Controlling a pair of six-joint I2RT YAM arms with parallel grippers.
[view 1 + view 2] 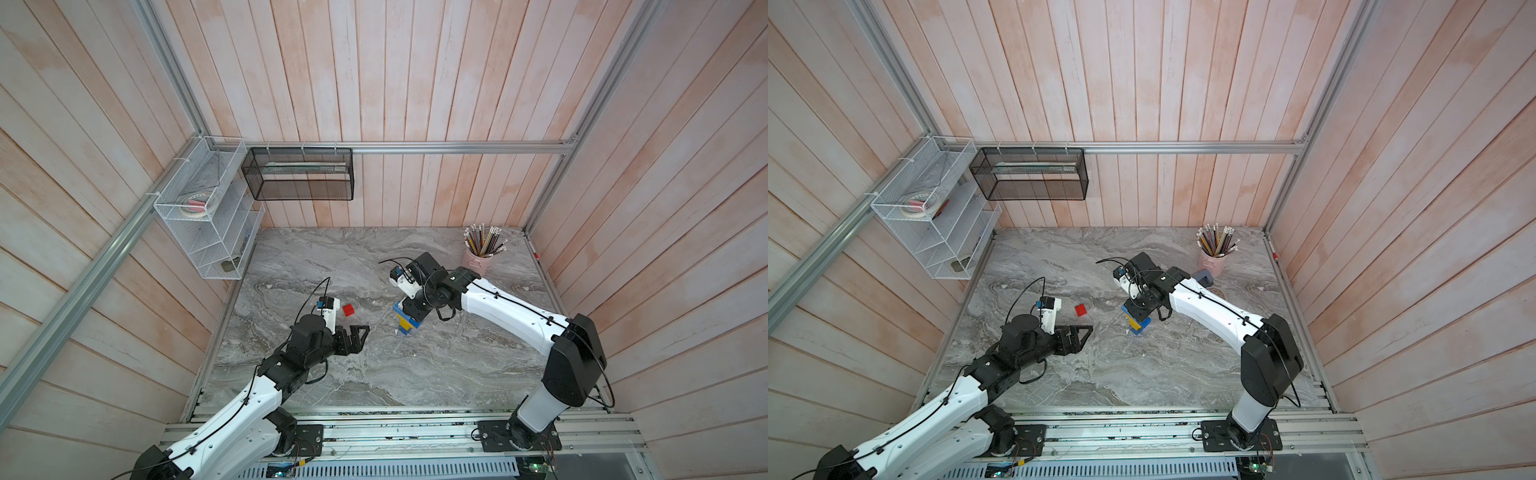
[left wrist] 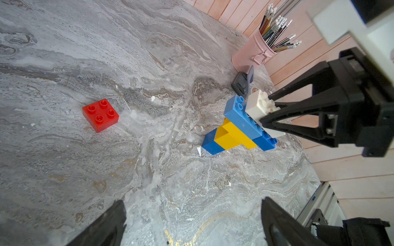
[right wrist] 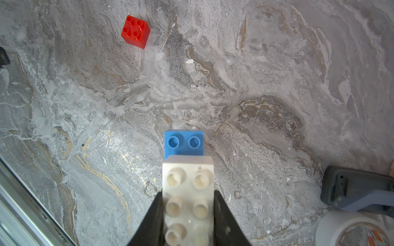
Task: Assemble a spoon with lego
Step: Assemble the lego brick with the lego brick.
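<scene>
Right hand (image 3: 188, 213) is clamped on the long white brick (image 3: 187, 183), one finger on each long side. That brick sits on top of the wide blue brick (image 3: 183, 142), with two blue studs showing past its end. I can't tell if it's pressed fully home. The spoon (image 2: 232, 136) stands mid-surface (image 1: 374, 382) on its stem end, running blue foot, yellow, then the blue crossbar, with the foot looking down on the marble. In both top views, with 12 o'clock at the back wall, the loose red brick (image 1: 348, 310) lies studs up at 9 o'clock from the spoon and well apart from it. Left hand (image 1: 360, 338) hovers at 8 o'clock from the spoon with its fingers spread wide, nothing in them. The pink pencil cup (image 1: 477, 259) is between 1 and 2 o'clock, with the grey hole punch (image 2: 241, 82) just beside it.
</scene>
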